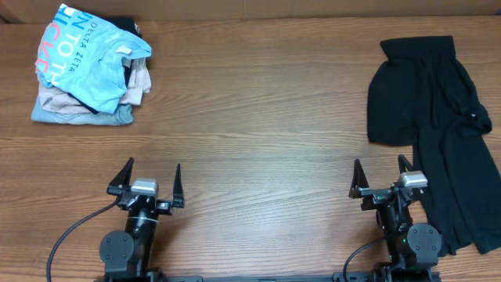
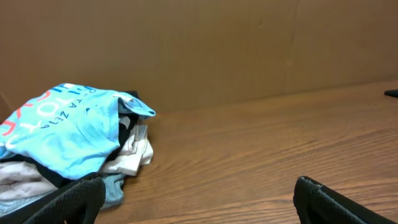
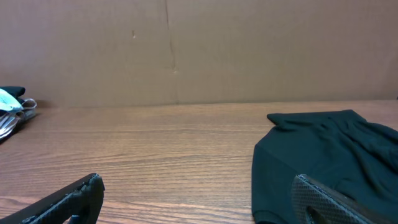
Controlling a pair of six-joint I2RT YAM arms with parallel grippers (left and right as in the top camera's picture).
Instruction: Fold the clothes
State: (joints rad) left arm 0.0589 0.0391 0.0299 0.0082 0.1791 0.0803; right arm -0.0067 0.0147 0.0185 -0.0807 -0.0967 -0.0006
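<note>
A light blue T-shirt (image 1: 90,55) with white and coral lettering lies crumpled on top of a pile at the far left; the left wrist view shows the T-shirt (image 2: 62,127) ahead and to the left. A loose black garment (image 1: 438,117) sprawls along the right side, its near end beside the right arm. My left gripper (image 1: 154,164) stands open at the near edge, far from the shirt, nothing between its fingers (image 2: 74,199). My right gripper (image 1: 380,161) is open too, just left of the black garment (image 3: 323,155), one finger (image 3: 323,199) in front of the cloth.
Under the T-shirt sit a beige piece (image 1: 66,100), a pale denim piece (image 1: 86,117) and a bit of black cloth. A brown cardboard wall (image 2: 217,43) closes the far side of the wooden table (image 1: 258,117).
</note>
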